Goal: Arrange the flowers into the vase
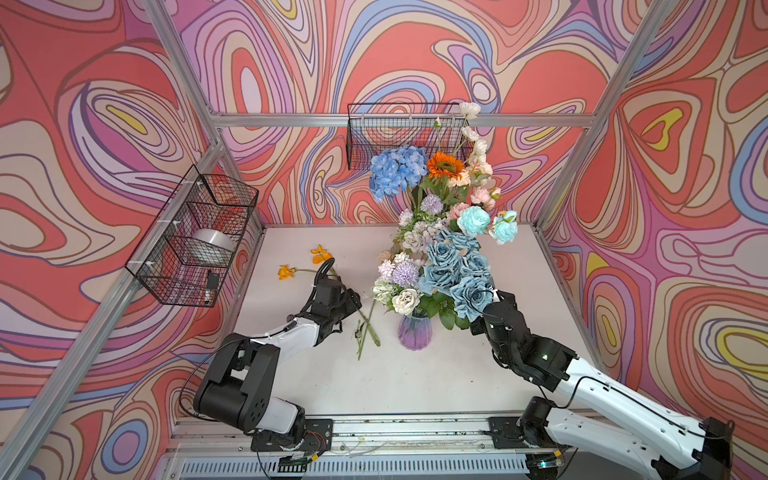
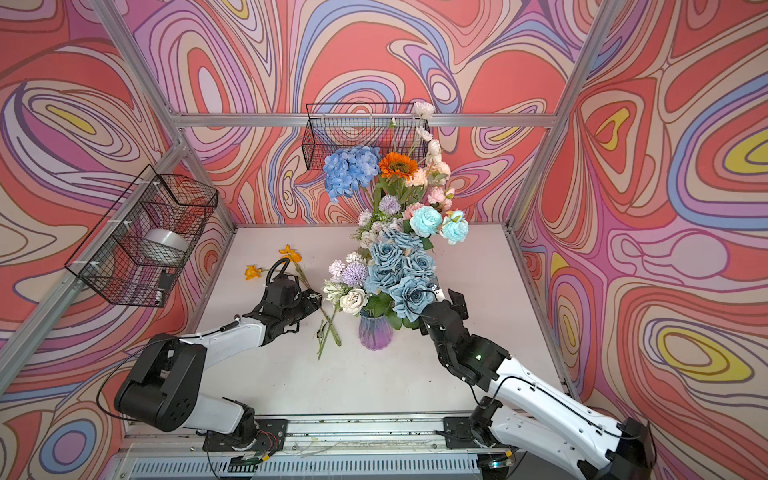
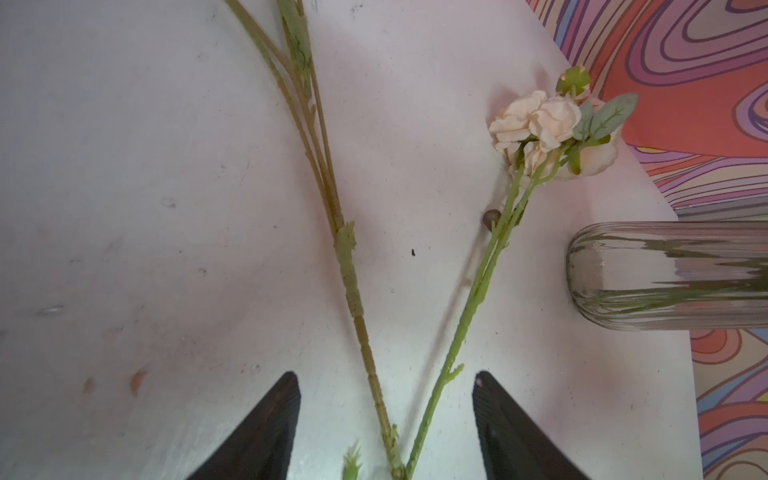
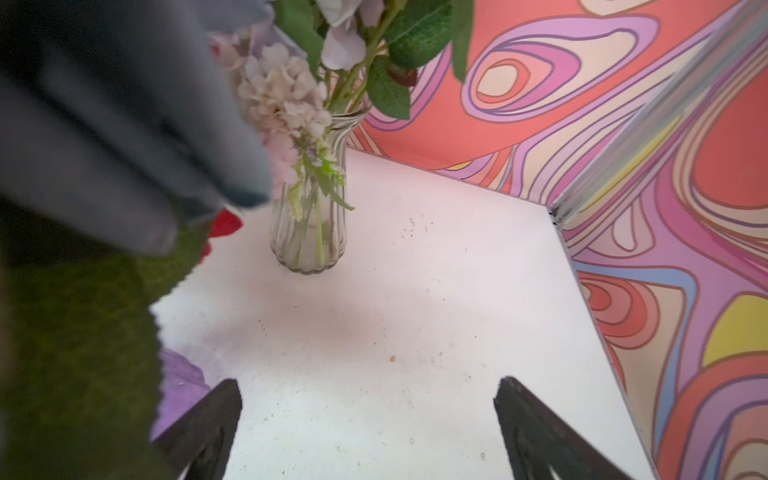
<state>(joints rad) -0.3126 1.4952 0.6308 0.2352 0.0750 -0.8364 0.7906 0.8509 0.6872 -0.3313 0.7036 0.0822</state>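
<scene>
Purple-tinted glass vase [image 1: 415,332] in both top views stands crowded with flowers [image 1: 446,270]; two loose stems [image 1: 368,328] lie crossed on the white table [image 1: 415,382] just left of it, beneath the left gripper [image 1: 355,307], and the right gripper [image 2: 449,297] sits beside the blue roses [image 2: 409,297]. From the left wrist, the left gripper [image 3: 384,376] has its jaws apart astride both stems, clamping neither, and one stem ends in a peach bloom [image 3: 536,120] near a clear ribbed vase [image 3: 665,276]. From the right wrist, the right gripper [image 4: 369,381] is spread wide over bare table, holding nothing, facing the clear ribbed vase [image 4: 309,232].

White table [image 1: 415,382] bears a purple vase [image 1: 414,330], a clear vase [image 4: 307,232] and two stems [image 1: 368,326].
</scene>
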